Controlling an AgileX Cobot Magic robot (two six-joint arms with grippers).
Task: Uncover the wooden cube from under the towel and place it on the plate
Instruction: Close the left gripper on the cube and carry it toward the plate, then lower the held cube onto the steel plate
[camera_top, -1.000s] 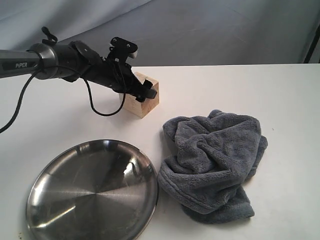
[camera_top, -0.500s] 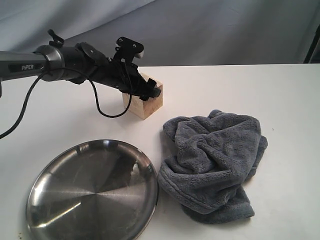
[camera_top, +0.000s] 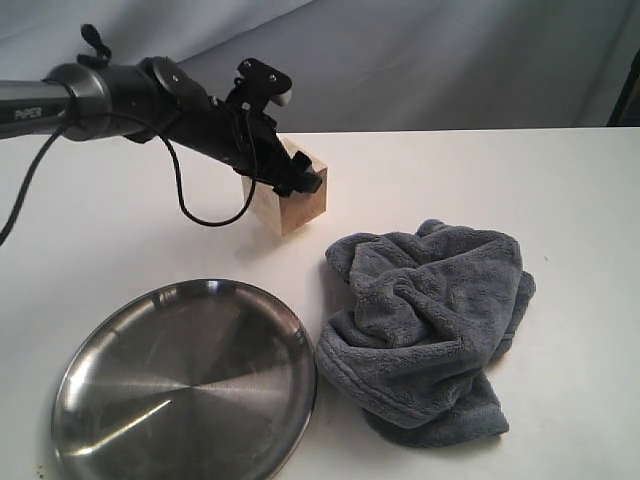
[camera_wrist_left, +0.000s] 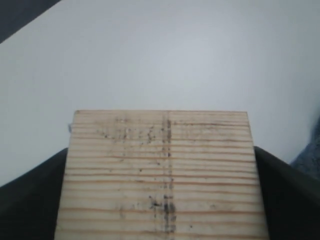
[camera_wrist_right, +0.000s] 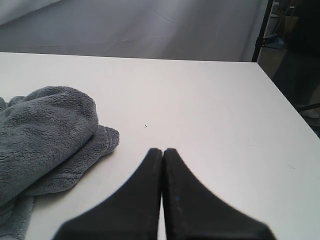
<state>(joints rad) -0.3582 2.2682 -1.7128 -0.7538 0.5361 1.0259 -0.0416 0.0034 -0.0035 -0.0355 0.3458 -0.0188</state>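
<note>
Left hand (camera_top: 300, 182) grips the wooden cube (camera_top: 296, 210), bound for the plate (camera_top: 180, 385); right hand (camera_wrist_right: 163, 151) rests closed, empty, near the towel (camera_top: 430, 320).

Exterior camera is sitting high, looking obliquely down across the white table (camera_top: 480, 170) toward a grey backdrop (camera_top: 420, 60); plate (camera_top: 100, 400) lower left, towel (camera_top: 430, 320) lower right. Left wrist camera is pressing very close on the wooden cube (camera_wrist_left: 160, 175), which is filling much of its frame. Right wrist camera is looking low along the table, past the right gripper (camera_wrist_right: 163, 155). Exterior is sharing the wooden cube with left wrist, the towel with right.
</note>
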